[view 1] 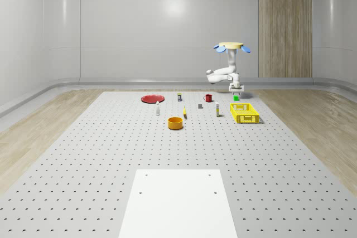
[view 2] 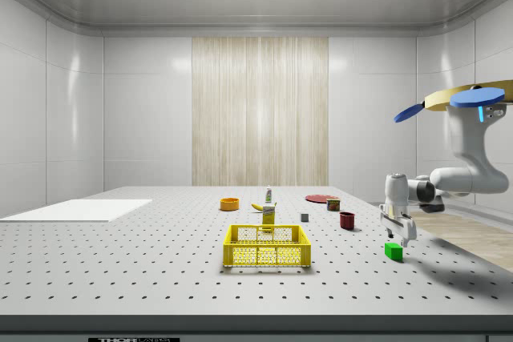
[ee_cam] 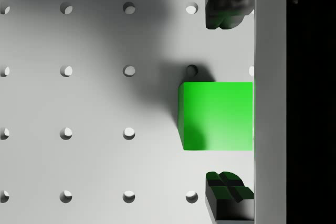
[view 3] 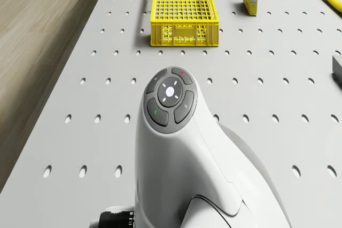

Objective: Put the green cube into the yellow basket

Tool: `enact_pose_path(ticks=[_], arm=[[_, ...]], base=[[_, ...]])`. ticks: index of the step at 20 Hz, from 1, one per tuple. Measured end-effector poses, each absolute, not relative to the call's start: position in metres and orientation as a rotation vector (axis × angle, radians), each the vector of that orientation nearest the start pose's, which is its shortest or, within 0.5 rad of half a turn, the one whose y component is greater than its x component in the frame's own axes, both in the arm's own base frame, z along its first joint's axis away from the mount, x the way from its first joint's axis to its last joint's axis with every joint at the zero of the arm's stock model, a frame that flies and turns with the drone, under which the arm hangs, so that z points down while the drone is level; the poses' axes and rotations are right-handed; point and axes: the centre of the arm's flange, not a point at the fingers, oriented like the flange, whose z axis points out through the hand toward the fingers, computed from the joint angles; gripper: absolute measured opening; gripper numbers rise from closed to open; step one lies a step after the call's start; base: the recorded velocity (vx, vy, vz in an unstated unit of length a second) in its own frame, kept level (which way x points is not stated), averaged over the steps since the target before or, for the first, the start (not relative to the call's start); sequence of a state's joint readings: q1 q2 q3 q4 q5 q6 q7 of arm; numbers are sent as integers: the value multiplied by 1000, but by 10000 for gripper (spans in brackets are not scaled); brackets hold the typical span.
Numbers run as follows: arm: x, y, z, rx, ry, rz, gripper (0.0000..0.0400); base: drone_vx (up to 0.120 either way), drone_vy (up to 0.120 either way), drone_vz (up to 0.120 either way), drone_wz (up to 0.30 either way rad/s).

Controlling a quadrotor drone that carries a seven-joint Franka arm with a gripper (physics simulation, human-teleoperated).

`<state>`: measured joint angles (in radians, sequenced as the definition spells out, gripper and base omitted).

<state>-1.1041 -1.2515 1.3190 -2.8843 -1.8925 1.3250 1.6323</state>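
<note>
The drone (view 2: 469,100) is hovering above the far edge of the perforated table (view 1: 100,154), off the side view's right, with its arm bent down so the gripper (view 2: 398,235) is hanging just above the green cube (view 2: 393,251). In the wrist view the green cube (ee_cam: 216,116) is sitting on the table between the two fingertips (ee_cam: 227,191), which are standing spread wide at roughly twelve and six o'clock of it, touching nothing. The cube is not centred: it is lying toward the three o'clock side of that view, its top face just reaching the edge of the gripper body.

The yellow basket (view 2: 267,246) is waiting well apart from the cube, at about nine o'clock of it in the side view; in the whole-scene view the basket (view 1: 244,113) is sitting at about six o'clock of the cube (view 1: 236,98), nearer the camera.

The main risk is a sideways shift. If the gripper is shifting from how it is now lined up, the pads may be catching only one end of the cube, so it could be twisting or squirting out as the jaws are closing. Any drift of the hovering drone during the descent could be pushing a fingertip onto the cube's top face and knocking it along the table. A shallow pinch could also be letting the cube slip free during the carry, short of the basket's wall.
</note>
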Motion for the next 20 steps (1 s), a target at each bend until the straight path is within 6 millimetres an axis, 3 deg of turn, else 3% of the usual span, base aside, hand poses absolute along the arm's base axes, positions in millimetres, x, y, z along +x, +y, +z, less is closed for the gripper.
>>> enact_pose_path(ticks=[6, 20], arm=[[307, 0, 492, 1, -2, 785, 400], [318, 0, 529, 1, -2, 785, 400]], base=[[0, -13, 0, 0], [0, 0, 0, 0]])
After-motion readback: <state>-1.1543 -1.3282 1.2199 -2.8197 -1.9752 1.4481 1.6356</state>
